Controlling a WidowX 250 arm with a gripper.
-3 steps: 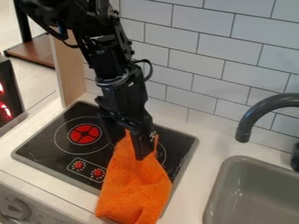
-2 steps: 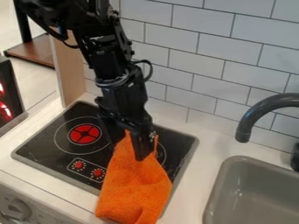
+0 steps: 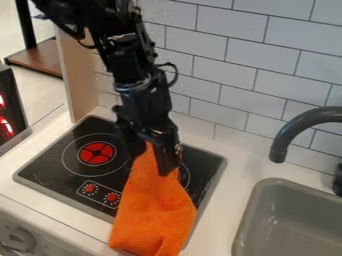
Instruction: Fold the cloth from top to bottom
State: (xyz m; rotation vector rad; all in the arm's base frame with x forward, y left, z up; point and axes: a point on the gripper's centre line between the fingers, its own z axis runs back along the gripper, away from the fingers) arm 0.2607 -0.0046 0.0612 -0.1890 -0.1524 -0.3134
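Observation:
The black gripper (image 3: 155, 159) hangs over the right part of the stove top, shut on the upper end of the orange cloth (image 3: 153, 210). One of its fingers (image 3: 166, 162) lies in front of the cloth and covers some of that end. From the gripper the cloth runs down as a long, narrow piece, across the stove's front right edge and onto the white counter, widening toward its lower end. Folds show near the bottom, where the cloth reaches the lower edge of the view.
The black stove top (image 3: 50, 162) has a red burner mark (image 3: 97, 153) and two red knobs left of the cloth. On the right are a grey sink (image 3: 294, 220) and its dark curved faucet (image 3: 287, 135). A white tiled wall (image 3: 227, 65) stands behind.
The gripper has risen slightly and shifted a little to the right, and the cloth's upper end has come up with it. The cloth's lower part has stayed in place.

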